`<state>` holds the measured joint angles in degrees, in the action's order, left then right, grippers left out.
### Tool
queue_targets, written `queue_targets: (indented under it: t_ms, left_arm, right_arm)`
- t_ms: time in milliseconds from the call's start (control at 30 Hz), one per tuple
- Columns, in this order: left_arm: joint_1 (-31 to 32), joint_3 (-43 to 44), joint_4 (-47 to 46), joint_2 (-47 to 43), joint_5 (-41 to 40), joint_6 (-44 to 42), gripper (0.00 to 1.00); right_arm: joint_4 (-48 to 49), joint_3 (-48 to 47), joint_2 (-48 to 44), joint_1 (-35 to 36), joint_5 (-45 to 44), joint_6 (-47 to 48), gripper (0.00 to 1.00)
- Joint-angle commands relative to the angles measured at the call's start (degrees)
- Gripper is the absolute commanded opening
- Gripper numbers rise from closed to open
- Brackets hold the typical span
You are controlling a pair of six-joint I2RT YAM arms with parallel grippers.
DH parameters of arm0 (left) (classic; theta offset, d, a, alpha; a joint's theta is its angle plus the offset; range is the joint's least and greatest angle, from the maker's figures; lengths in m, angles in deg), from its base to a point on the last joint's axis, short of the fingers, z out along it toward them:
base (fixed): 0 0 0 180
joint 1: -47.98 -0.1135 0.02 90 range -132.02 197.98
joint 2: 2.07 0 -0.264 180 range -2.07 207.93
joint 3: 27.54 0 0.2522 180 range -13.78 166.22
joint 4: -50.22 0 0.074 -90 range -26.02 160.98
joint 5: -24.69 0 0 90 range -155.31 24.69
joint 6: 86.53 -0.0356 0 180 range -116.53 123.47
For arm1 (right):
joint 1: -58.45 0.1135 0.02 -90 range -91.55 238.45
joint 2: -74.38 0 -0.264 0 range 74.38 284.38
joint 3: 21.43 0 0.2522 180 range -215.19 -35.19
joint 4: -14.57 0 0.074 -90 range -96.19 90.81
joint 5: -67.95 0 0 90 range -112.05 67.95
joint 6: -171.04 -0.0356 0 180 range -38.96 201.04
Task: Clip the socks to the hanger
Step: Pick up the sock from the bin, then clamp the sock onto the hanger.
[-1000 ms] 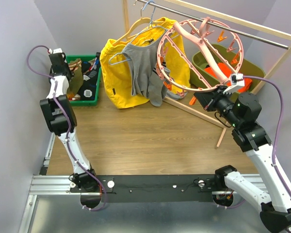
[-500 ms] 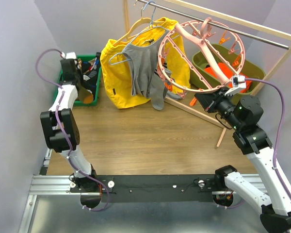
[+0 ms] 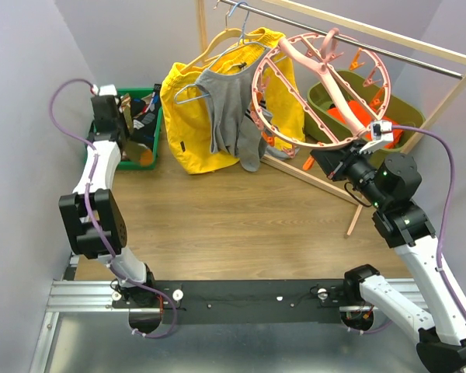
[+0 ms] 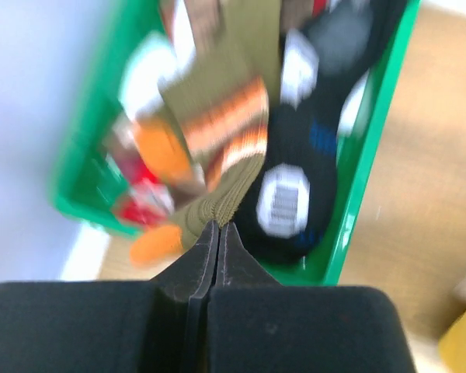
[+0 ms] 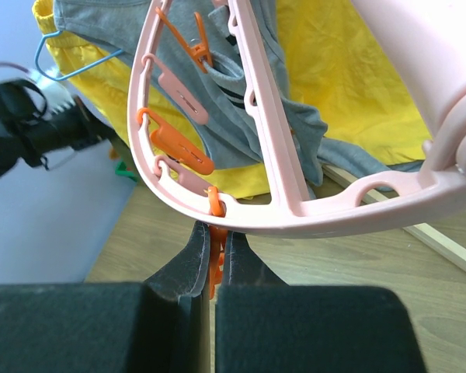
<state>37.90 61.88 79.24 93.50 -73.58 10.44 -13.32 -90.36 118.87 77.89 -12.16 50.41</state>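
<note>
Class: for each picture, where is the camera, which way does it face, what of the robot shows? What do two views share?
Top external: above, behind the bases, facing down; left arm, right arm show.
Left wrist: looks down into green bin; left hand shut on olive sock.
Right wrist: faces pink hanger; right hand shut on orange clip.
Top, right wrist share the pink hanger.

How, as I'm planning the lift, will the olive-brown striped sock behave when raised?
Probably floppy: the olive-brown knitted sock with orange stripes creases and bends beyond the left gripper. Likely light: a pinch at its cuff seems to hold it.
</note>
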Motion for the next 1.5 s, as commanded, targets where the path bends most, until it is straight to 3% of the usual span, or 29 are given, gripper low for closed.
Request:
queue_targets:
  t_ms: [0, 167, 367, 567, 733, 900, 1000, 1033, 1233, 1467]
  left_arm:
    - [1.7, 11.8, -4.1, -0.5, -5.6, -9.1, 0.0]
    - [5.6, 14.5, -9.1, -1.2, -7.9, -19.3, 0.0]
    - [6.5, -0.2, -23.9, -4.2, -4.1, -27.4, 0.0]
    - [6.4, -9.0, -29.7, 1.4, -7.4, -27.8, 0.0]
    - [5.5, -9.4, -30.6, 5.5, -19.6, -25.8, 0.0]
    - [1.9, -7.3, -30.4, 7.7, -23.1, -23.2, 0.0]
    - [1.6, -5.7, -29.5, 8.4, -21.3, -22.3, 0.14]
    - [1.6, -5.3, -29.2, 8.1, -20.4, -21.9, 0.26]
    - [2.4, -7.5, -28.0, 3.0, -17.8, -22.5, 0.54]
    - [6.6, -9.8, -18.9, -4.2, -12.6, -17.4, 0.62]
  right_arm:
    - [-0.6, 1.0, -0.6, 0.1, 1.4, -0.6, 0.04]
    - [-0.8, 0.6, -0.7, 0.0, 1.3, -0.6, 0.04]
    - [-0.9, 1.0, -0.8, 0.0, 1.4, -0.5, 0.04]
    - [-0.8, 1.1, -0.6, 0.1, 1.7, -0.6, 0.04]
    - [-1.6, 0.9, -0.9, 0.0, 1.4, -0.2, 0.04]
    - [-1.8, 0.9, -0.8, 0.1, 1.4, 0.0, 0.04]
    - [-1.5, 0.9, -0.6, 0.1, 1.7, -0.1, 0.04]
    - [-1.4, 1.0, -0.6, 0.0, 1.7, -0.2, 0.04]
    - [-1.4, 0.9, -0.7, 0.1, 1.7, 0.0, 0.04]
    - [-0.4, 1.7, -0.9, 0.1, 2.3, -0.5, 0.04]
